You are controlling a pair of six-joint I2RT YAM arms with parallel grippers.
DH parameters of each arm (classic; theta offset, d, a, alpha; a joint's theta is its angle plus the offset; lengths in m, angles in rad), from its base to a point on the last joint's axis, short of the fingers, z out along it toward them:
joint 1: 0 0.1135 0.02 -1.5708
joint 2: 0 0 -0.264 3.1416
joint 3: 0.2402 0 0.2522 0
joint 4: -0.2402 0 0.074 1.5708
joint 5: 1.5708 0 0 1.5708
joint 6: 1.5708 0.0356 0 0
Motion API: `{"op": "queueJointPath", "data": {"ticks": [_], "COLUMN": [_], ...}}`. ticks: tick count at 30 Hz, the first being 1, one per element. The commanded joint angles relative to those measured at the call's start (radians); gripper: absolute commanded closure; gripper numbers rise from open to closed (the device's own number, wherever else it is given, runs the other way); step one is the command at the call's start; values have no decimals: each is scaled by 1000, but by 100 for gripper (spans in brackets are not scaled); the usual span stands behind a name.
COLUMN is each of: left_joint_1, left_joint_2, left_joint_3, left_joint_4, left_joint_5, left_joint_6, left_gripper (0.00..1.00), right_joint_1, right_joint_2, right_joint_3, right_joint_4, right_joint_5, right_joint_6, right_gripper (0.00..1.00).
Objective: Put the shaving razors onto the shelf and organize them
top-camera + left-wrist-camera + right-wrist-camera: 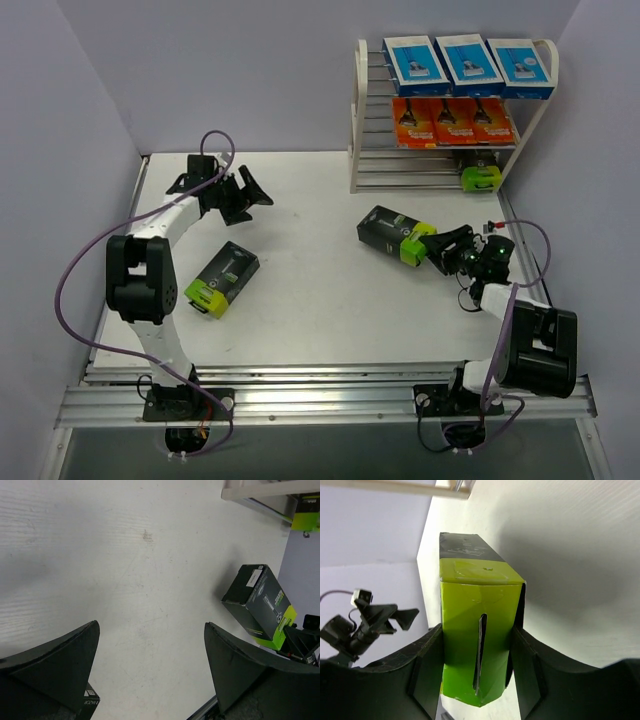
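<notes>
- Top external view showed the right gripper point(428, 246) pinching the lime-green end of a black razor pack point(392, 230), right of the middle of the table point(320, 310) and in front of the shelf point(356, 120).
- The left gripper point(256, 188) hovered over the far left of the table, jaws spread wide and holding nothing.
- A second black-and-lime pack point(222, 279) lay flat beside the left arm.
- On the shelf, three blue-and-white packs point(469, 63) filled the top tier, three orange packs point(453, 120) the tier below, and a third black-and-lime pack point(480, 176) sat lower down.

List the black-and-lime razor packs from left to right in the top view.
Loose flat black-and-lime pack on the white table, gripped black-and-lime pack in the right gripper, shelved black-and-lime pack on the cream rod shelf.
</notes>
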State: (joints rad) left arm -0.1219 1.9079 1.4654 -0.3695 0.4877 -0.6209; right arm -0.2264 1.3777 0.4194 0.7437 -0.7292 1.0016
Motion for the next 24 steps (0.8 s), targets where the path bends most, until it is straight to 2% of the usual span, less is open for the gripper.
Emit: {"op": "queueJointPath", "data": {"ticks": [1,3,5,8,12,17,20,24], "left_joint_1": [33,41,48,36,-25,-117,-148,-151], "left_joint_2": [-42,-64,-73,-72,-110,-151,-168,-167], "left_joint_3": [-60,-97,-117,-73,-5,65,65,64], "left_joint_4": [88,180,219,156,0,-132,-140,-140], "left_joint_5": [64,95,126,109,-15,-248,-296,-288], "left_joint_6": [-54,-80,-92,-38,67,187,194,178], "left_gripper": [6,6,1,0,0,1,2,2], "right_joint_1": [-68,-114,-145,-189,-205,-212,-214,-212], "right_joint_2": [-66,-80,-83,-68,-49,-5,35,93], "right_joint_3": [65,71,73,64,78,99,111,162], "right_joint_4": [-27,-56,-55,0,46,149,204,315], "right_joint_5": [-76,-76,-76,-90,-69,-7,20,53], "right_joint_6": [-44,-61,-61,-34,-3,72,120,184], "right_gripper": [100,100,100,100,100,100,100,100]}}
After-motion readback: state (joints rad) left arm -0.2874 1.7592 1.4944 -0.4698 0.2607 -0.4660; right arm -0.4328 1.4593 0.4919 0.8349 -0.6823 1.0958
